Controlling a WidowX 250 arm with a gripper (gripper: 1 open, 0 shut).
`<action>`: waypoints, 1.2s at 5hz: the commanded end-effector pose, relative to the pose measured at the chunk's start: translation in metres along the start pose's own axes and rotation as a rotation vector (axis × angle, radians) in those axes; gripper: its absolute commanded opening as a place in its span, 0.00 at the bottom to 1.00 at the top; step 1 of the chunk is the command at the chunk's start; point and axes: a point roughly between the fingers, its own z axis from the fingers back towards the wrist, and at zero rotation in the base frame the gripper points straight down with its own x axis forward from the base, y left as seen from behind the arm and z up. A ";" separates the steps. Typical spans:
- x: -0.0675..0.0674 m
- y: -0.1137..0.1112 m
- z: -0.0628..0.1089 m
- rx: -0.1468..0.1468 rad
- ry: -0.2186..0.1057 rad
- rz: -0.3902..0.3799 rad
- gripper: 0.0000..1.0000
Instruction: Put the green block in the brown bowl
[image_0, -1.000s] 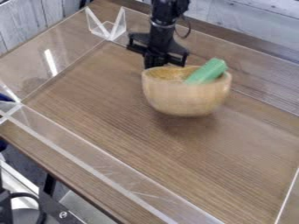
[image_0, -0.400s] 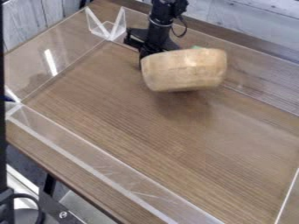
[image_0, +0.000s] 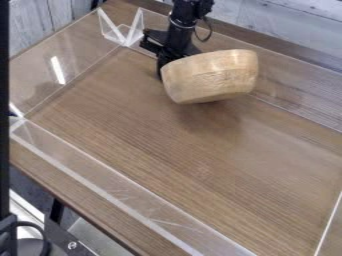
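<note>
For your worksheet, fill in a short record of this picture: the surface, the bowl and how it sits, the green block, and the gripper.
surface: wooden table with clear walls
brown bowl: tipped on its side, opening facing up and away from the camera
green block: not visible
gripper: shut, at the bowl's left rim; contact cannot be judged
task state: block's place cannot be confirmed

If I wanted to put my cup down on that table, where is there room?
Most of the wooden table is bare: the whole stretch from the brown bowl down to the near clear wall, and the left side along that wall. It is crowded only at the far edge, where the tool sits against the tipped bowl.
</note>
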 end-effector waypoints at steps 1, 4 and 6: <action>0.003 0.010 0.001 0.027 0.012 0.039 0.00; -0.017 0.012 0.003 0.092 0.045 -0.021 1.00; -0.030 0.007 0.010 0.100 0.058 -0.091 0.00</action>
